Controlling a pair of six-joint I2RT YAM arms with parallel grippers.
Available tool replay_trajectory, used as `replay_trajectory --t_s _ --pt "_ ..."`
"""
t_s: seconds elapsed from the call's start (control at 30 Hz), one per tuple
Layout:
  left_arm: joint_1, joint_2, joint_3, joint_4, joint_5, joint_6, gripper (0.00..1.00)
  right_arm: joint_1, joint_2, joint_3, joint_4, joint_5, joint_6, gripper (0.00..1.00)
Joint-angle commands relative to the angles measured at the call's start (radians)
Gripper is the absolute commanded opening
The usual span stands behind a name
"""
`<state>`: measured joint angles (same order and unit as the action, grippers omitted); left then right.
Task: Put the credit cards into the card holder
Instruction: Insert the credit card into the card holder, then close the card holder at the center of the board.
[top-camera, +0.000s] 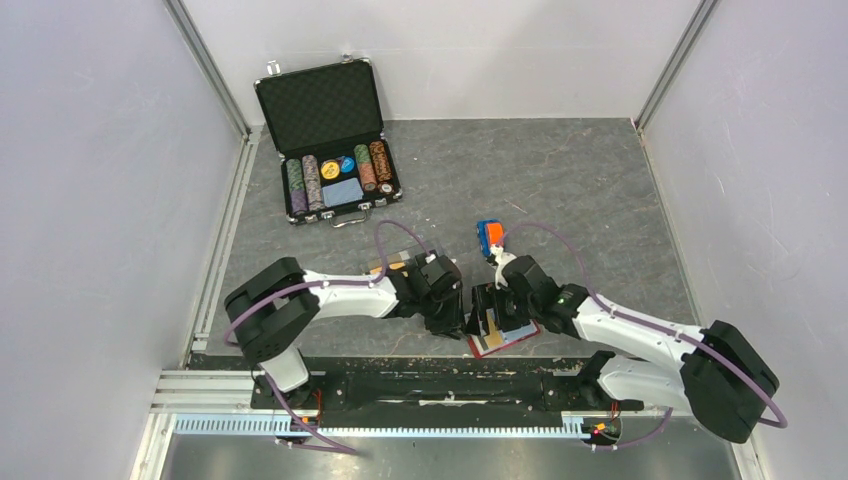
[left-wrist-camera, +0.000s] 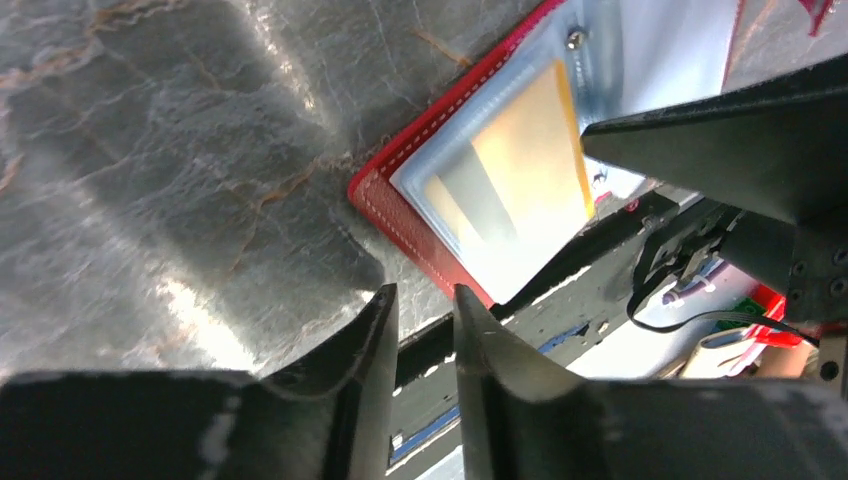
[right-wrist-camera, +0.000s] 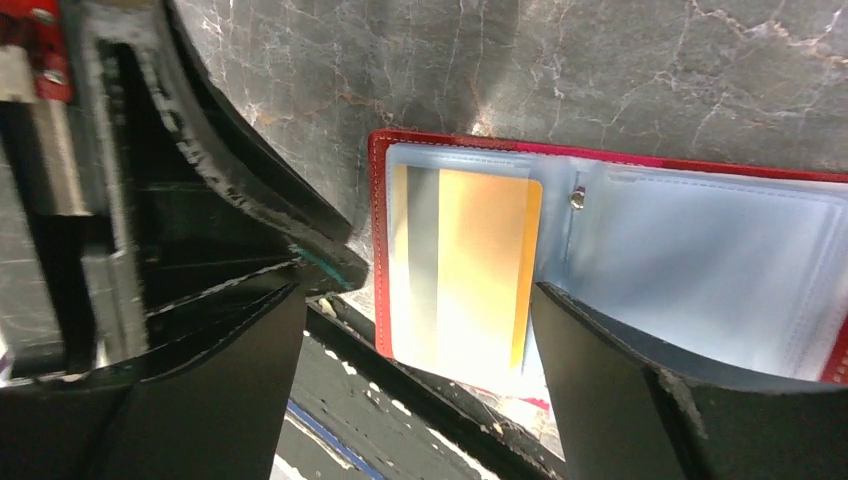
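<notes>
An orange-gold credit card (right-wrist-camera: 480, 260) lies inside the left clear pocket of an open red wallet (right-wrist-camera: 378, 250) at the table's near edge. The card (left-wrist-camera: 520, 150) and the wallet (left-wrist-camera: 400, 215) also show in the left wrist view, and the wallet (top-camera: 520, 338) in the top view. My right gripper (right-wrist-camera: 418, 300) is wide open, its fingers either side of the card's near end, just above it. My left gripper (left-wrist-camera: 425, 295) is empty, its jaws a narrow gap apart, just left of the wallet's corner. The card holder is the open red wallet. A small orange-brown thing (top-camera: 385, 268) shows behind my left arm.
An open black chip briefcase (top-camera: 330, 135) with poker chips and a pale blue card stands at the back left. A small orange-and-blue object (top-camera: 489, 235) sits behind my right gripper (top-camera: 490, 305). The table's front rail (top-camera: 400, 385) runs right below the wallet. My left gripper (top-camera: 450, 315) is close beside the right one.
</notes>
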<state>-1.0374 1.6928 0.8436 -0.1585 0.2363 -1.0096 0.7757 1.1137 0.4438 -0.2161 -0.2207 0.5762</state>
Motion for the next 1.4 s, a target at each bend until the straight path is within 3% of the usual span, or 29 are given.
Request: replay_trajectory --t_s 0.0,0.17,0.37,0.57,0.87,1.2,1.37 --pt "-0.004 -0.110 -0.021 -0.034 -0.058 0.005 0.42 -0.001 0.009 0.117 -0.124 0.045 -0.066 0.88" --pt "-0.001 -0.149 -0.103 0.105 -0.010 -0.075 0.57 -0.076 0.004 0.154 -0.181 0.045 -0.137 0.90" --pt "0.000 -0.101 -0.189 0.316 0.027 -0.194 0.62 -0.238 -0.002 0.128 -0.238 0.065 -0.247 0.90" --pt "0.000 -0.071 -0.186 0.278 -0.022 -0.222 0.65 -0.338 0.012 0.118 -0.267 0.123 -0.323 0.90" --pt "-0.001 -0.002 -0.147 0.276 -0.047 -0.223 0.64 -0.398 0.102 0.083 -0.247 0.154 -0.378 0.85" --pt "-0.001 -0.045 -0.107 0.357 -0.014 -0.179 0.57 -0.401 0.090 -0.031 -0.141 -0.062 -0.311 0.63" --pt "-0.001 -0.138 -0.121 0.373 -0.030 -0.173 0.57 -0.401 0.047 -0.096 -0.092 -0.156 -0.249 0.61"
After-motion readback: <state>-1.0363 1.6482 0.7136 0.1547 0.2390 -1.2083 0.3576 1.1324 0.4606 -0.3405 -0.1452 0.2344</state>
